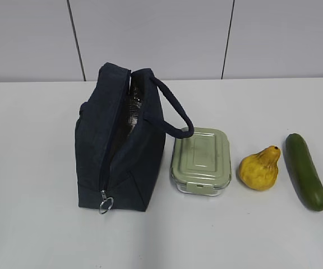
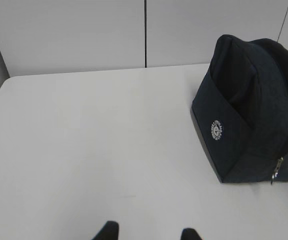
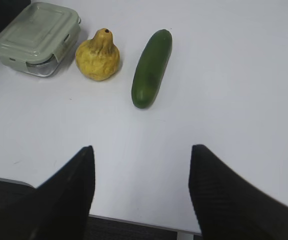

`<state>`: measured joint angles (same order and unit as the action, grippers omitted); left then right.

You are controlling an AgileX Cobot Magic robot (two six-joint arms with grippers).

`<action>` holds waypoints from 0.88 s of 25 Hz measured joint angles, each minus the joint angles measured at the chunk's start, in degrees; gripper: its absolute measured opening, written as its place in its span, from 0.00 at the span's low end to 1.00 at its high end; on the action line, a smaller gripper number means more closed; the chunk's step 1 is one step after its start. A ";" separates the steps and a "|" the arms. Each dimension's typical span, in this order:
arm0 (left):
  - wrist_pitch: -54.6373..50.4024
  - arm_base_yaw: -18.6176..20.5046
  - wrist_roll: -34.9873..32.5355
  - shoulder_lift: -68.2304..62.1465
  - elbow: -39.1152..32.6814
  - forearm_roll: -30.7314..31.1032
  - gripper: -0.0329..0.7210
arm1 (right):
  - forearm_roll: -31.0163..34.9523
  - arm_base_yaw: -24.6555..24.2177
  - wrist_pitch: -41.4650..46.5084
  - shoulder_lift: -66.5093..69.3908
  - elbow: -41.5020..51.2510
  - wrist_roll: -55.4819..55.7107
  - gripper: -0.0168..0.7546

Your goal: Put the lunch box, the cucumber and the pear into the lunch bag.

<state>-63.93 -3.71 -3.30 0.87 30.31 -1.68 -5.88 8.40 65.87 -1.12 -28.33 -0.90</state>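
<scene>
Only the finger ends are seen. Two big black fingers (image 3: pixel 64 200), wide and a little rough, are shown on the right gripper (image 3: pixel 141 195). Two small black rounded tips are seen on the left gripper (image 2: pixel 149 233).

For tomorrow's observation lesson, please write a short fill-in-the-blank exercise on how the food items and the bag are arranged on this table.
1. The pear lies between the lunch box and the ____.
2. The lunch bag has a ____ foil lining.
3. The lunch box lid is pale ____.
4. The right gripper hovers with its jaws ____, holding nothing.

Missing words: cucumber; silver; green; open
</scene>
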 joint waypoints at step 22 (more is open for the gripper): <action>0.00 0.00 0.00 0.00 0.00 0.00 0.36 | 0.00 0.00 0.00 0.00 0.00 0.00 0.62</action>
<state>-63.93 -3.71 -3.30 0.87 30.31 -1.68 -5.88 8.40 65.87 -1.12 -28.33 -0.90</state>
